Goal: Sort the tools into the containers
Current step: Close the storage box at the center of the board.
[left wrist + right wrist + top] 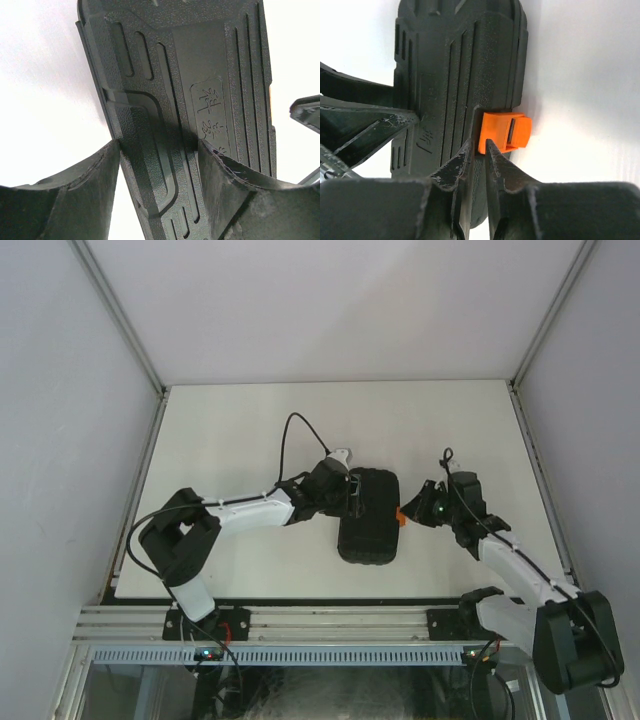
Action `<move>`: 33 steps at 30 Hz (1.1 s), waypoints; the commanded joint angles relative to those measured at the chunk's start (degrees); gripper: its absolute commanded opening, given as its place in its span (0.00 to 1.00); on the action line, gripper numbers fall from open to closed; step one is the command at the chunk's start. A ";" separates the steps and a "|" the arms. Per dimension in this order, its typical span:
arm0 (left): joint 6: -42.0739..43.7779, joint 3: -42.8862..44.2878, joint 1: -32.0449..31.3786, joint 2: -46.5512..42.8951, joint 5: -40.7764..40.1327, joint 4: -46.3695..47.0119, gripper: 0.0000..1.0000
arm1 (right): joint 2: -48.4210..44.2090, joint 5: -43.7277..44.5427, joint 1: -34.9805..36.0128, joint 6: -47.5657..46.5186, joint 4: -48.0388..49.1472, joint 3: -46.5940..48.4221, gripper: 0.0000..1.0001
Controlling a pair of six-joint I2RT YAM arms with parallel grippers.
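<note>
Overhead: closed black case point(368, 532) flat mid-desk point(230, 430), left pincer point(350, 492) at its left edge, right pincer point(408, 513) at orange latch point(400, 515) on its right side. Left wrist: fingers point(85, 200) spread apart, tips against case's ribbed face. Right wrist: pincer all but closed, tips touching latch; actual pinch unclear.

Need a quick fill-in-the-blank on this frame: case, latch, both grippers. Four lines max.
1. The tool case lies on the table with its two halves ____.
2. The latch on its side is coloured ____.
3. The right gripper, its jaws nearly together, has its fingertips at the case's ____.
4. The left gripper is over the case with its jaws ____.

Missing words: closed; orange; latch; open.
</note>
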 commanded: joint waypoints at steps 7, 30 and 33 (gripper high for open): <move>4.45 -2.83 -1.02 5.81 -0.62 -12.42 0.64 | -4.05 6.47 -2.32 -4.39 -7.66 2.97 0.07; 4.26 -2.04 -1.05 5.89 -0.72 -13.19 0.62 | 10.15 11.94 2.15 -7.01 -8.52 8.78 0.05; 4.27 -2.07 -1.04 5.95 -0.90 -13.37 0.61 | 11.57 12.18 2.86 -7.25 -8.76 9.24 0.05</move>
